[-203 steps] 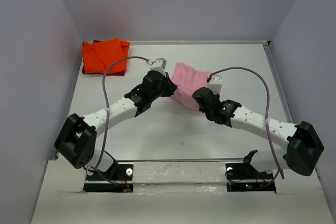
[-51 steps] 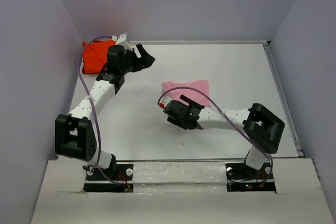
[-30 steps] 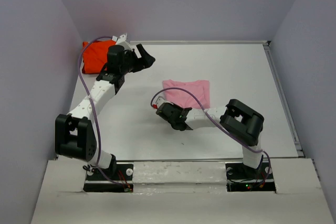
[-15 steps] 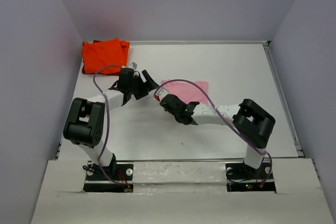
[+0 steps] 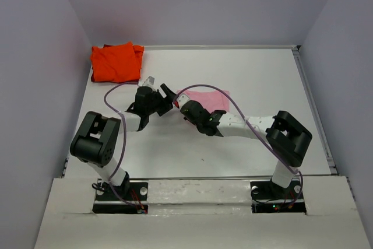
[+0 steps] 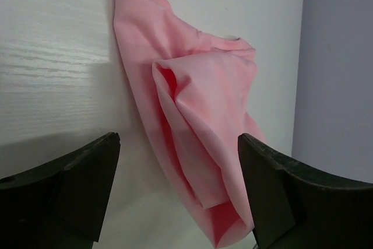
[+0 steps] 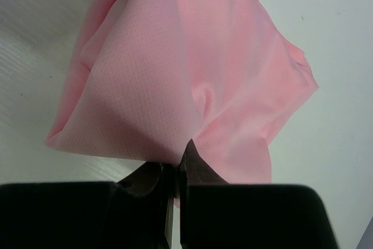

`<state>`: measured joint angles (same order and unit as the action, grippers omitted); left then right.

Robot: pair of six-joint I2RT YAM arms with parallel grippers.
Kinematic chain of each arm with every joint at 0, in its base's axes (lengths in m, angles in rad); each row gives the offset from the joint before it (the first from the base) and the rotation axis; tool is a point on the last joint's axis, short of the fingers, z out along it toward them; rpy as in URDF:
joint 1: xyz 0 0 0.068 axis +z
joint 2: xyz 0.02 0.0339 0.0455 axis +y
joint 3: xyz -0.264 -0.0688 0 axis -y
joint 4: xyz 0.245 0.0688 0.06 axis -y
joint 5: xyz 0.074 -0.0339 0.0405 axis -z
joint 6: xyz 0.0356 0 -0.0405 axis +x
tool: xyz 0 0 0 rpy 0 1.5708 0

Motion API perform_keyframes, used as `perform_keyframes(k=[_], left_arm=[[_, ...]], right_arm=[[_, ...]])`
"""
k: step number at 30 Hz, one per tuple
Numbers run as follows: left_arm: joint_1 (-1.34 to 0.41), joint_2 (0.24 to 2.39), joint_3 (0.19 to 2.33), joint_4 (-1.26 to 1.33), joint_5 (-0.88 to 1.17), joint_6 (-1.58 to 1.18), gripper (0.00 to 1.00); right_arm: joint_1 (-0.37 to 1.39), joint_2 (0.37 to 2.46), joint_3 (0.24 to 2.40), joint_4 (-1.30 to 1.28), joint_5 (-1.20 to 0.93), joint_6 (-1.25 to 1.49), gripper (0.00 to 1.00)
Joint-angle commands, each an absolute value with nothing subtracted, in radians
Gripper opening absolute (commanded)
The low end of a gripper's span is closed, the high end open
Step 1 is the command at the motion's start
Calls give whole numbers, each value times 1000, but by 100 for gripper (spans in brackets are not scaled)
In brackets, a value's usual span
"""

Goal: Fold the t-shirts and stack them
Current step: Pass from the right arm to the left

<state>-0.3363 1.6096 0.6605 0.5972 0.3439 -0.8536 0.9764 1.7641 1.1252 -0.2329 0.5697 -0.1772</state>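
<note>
Back from the orange-red cloth t-shirt (image 5: pixel 115 62) in the table's (image 5: pixel 262 74) far-left corner, the left fingers (image 6: pixel 67 185) gape empty at the mid-table light pink cloth t-shirt (image 5: pixel 213 98), its edge pinched tight by the right fingers (image 7: pixel 195 170), so folding can likely start.

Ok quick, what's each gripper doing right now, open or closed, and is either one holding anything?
Left gripper: open, holding nothing, jaws facing the pink t-shirt.
Right gripper: shut on an edge of the pink t-shirt.
</note>
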Motion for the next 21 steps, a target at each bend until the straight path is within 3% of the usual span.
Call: perform_keyframes(k=[1, 21], left_arm=[[-337, 1660, 611, 834, 380, -969, 91], [-388, 1790, 632, 943, 425, -1117, 91]], right_arm=[[965, 1730, 1164, -219, 565, -179, 0], [946, 1741, 1166, -210, 548, -178, 0]])
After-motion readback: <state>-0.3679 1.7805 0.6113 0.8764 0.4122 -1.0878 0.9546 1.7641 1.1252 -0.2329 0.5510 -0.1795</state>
